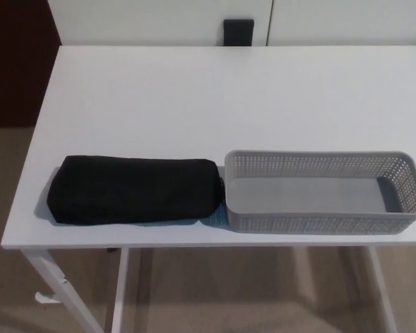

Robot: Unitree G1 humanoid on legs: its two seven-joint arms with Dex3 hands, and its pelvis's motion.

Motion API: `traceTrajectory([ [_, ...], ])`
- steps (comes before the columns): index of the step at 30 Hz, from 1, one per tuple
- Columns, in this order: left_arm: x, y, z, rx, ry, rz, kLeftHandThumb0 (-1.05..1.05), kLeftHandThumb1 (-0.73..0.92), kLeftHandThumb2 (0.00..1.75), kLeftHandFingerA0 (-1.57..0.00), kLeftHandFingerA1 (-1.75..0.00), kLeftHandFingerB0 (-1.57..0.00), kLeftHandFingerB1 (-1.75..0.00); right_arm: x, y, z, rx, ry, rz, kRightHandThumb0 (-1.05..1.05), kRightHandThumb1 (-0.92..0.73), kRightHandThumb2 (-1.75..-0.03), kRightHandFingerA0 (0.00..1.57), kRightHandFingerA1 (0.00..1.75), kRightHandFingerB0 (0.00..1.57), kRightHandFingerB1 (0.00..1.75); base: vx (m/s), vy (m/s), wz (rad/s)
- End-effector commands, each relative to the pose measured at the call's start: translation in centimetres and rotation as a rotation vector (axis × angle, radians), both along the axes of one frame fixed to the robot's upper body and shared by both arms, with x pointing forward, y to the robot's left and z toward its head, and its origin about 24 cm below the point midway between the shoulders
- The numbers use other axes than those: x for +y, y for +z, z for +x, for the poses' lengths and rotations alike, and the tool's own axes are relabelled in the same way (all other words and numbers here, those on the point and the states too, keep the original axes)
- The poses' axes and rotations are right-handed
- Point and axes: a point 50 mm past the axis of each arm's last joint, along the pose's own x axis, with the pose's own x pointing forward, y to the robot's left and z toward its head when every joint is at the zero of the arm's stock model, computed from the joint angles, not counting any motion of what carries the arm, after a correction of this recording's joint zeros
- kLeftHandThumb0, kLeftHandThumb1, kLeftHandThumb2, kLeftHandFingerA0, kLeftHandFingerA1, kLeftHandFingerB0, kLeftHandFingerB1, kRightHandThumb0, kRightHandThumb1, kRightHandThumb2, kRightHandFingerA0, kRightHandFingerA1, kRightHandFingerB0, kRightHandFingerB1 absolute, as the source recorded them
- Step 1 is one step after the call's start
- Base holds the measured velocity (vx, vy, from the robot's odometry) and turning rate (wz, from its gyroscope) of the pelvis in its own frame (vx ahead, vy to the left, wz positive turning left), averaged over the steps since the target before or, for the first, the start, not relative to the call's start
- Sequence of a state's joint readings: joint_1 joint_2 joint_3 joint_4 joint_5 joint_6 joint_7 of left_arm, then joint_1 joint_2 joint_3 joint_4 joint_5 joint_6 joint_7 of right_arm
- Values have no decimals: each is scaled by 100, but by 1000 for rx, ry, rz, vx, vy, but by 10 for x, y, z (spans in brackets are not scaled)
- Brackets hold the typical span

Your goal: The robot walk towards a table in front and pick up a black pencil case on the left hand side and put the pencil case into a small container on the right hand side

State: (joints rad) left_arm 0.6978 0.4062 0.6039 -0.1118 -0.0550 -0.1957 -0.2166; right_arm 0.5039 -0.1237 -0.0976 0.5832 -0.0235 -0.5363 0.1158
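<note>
From the head view, a white surface (215, 97) fills most of the picture. The black pencil case (134, 190) lies lengthwise near the front edge on the left side. Its right end touches, or all but touches, the left end of a grey perforated basket (319, 223), which sits to its right with nothing inside. The left hand and the right hand are both out of the picture, so how their fingers stand cannot be told
</note>
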Motion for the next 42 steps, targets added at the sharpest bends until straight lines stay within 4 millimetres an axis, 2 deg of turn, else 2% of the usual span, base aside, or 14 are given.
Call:
traceTrajectory([
  [1, -62, 80, 37, -374, -291, 156, -69, 43, 62, -2, -21, 0, -19, -12, 1, 8, -2, -55, -2, -49, -52, -55, 55, 50, 29, 39, 0, 0, 0],
  [2, -82, 89, 57, -425, -422, 98, -66, 41, 73, 0, -4, 0, 0, -10, 3, 9, -4, -53, 7, -50, -52, -55, 55, 51, 29, 39, 0, 0, 0],
  [5, -97, 97, 78, -444, -551, 70, -54, 45, 54, 0, -16, 0, -8, -9, 3, 10, -10, -52, 8, -49, -52, -55, 54, 49, 30, 39, 0, 0, 0],
  [8, -122, 106, 118, -394, -732, 121, -52, 34, 73, 0, -20, 0, -13, -9, 4, 12, -17, -43, 0, -49, -52, -55, 54, 51, 29, 40, 2, -3, 2],
  [12, -134, 107, 152, -284, -798, 150, -52, 33, 74, 0, -23, 0, -14, -6, 6, 13, -21, -40, 0, -47, -54, -56, 52, 52, 28, 39, 0, 0, 0],
  [13, -137, 105, 160, -251, -806, 168, -57, 42, 53, 0, -26, 0, -14, -6, 6, 12, -17, -29, -15, -49, -55, -56, 49, 52, 28, 39, 0, 0, 0],
  [18, -149, 88, 197, -63, -827, 288, -53, 35, 72, 0, -13, 0, -10, -8, 5, 14, -8, -23, -22, -56, -51, -55, 52, 55, 30, 41, 0, 0, 0],
  [21, -156, 79, 210, 28, -830, 364, -56, 36, 71, 0, -8, 0, -5, -8, 6, 16, -37, -40, -7, -57, -41, -76, 52, 61, 27, 50, 0, 0, 0],
  [22, -157, 78, 213, 41, -834, 369, -56, 37, 71, 0, -7, 0, -4, -8, 6, 17, -43, -45, 2, -49, -51, -54, 56, 54, 30, 42, 0, 0, 0],
  [23, -159, 77, 216, 55, -837, 380, -56, 37, 72, 0, -7, 0, -4, -7, 7, 18, -48, -46, 9, -54, -40, -76, 52, 62, 27, 51, 0, 0, 0],
  [24, -162, 77, 218, 74, -843, 403, -56, 37, 71, 0, -4, 0, -2, -8, 8, 18, -38, -38, -2, -52, -51, -55, 55, 53, 30, 40, 0, 0, 0],
  [36, -168, 59, 237, 305, -838, 703, -58, 38, 74, 0, 0, 0, -1, -9, 12, 26, -52, -71, 15, -41, -52, -56, 54, 50, 28, 40, 0, 0, 0],
  [37, -167, 58, 237, 326, -840, 725, -58, 38, 75, 0, 0, 0, -3, -9, 12, 26, -56, -76, 25, -47, -40, -71, 51, 58, 25, 48, 0, 0, 0],
  [42, -170, 57, 238, 378, -848, 797, -62, 39, 77, 0, 0, 0, -1, -10, 12, 27, -47, -85, 28, -42, -52, -56, 52, 51, 29, 39, 0, 0, 0],
])
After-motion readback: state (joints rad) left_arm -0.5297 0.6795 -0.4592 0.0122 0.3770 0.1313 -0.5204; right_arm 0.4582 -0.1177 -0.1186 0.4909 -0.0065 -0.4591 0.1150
